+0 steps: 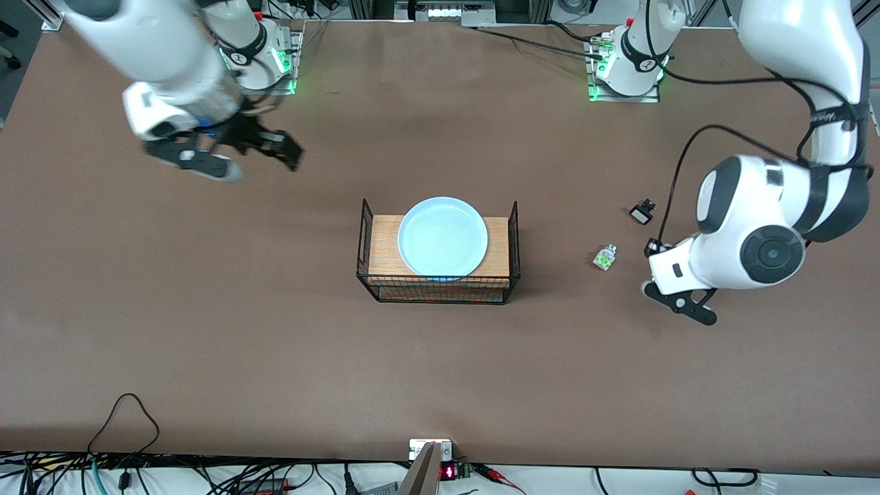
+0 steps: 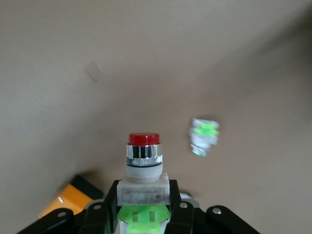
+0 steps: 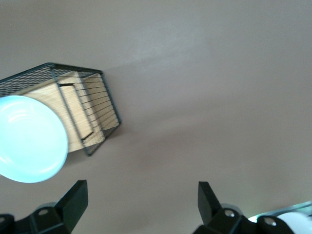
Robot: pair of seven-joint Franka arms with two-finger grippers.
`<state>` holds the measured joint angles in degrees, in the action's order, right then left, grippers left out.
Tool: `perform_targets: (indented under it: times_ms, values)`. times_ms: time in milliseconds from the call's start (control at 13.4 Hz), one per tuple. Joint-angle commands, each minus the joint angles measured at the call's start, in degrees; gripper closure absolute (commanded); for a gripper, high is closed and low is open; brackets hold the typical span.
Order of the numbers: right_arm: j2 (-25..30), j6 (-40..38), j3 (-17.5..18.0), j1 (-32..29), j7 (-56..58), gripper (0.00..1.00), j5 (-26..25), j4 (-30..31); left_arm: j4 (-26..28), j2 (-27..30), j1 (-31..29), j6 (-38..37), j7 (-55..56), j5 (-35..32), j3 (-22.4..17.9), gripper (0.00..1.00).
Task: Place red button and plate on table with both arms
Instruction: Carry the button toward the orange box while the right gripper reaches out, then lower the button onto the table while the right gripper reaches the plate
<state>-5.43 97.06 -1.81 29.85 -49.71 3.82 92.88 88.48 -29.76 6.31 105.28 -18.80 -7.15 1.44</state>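
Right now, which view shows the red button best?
The left wrist view: the red button stands upright between the left gripper's fingers, its cap, silvery neck and white-and-green body plain to see. In the front view the left arm's wrist hides it. The right wrist view shows only the plate, the wire basket and table.

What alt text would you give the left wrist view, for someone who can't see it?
The left gripper holds the red button upright by its white-and-green body, red cap on top, above the brown table. A similar green-white part without a red cap lies on the table nearby.
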Motion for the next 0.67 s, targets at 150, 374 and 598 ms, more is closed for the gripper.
perform_targets:
  times_ms: [150,374,598]
  values:
    - [-7.1,3.1,-0.8,6.5,-16.3,0.00,0.7,-5.2,11.1,-0.7,-2.6,16.8,-4.8,-4.0,0.6,0.77]
    - [-11.0,7.3,-0.8,8.5,-29.0,0.00,2.0,-6.5,12.4,-3.8,-5.5,23.5,-7.2,-6.6,0.7,0.77]
    - [-14.1,10.5,-0.8,9.8,-36.7,0.00,2.1,-6.8,14.3,-5.4,-6.6,28.3,-8.1,-6.6,0.7,0.77]
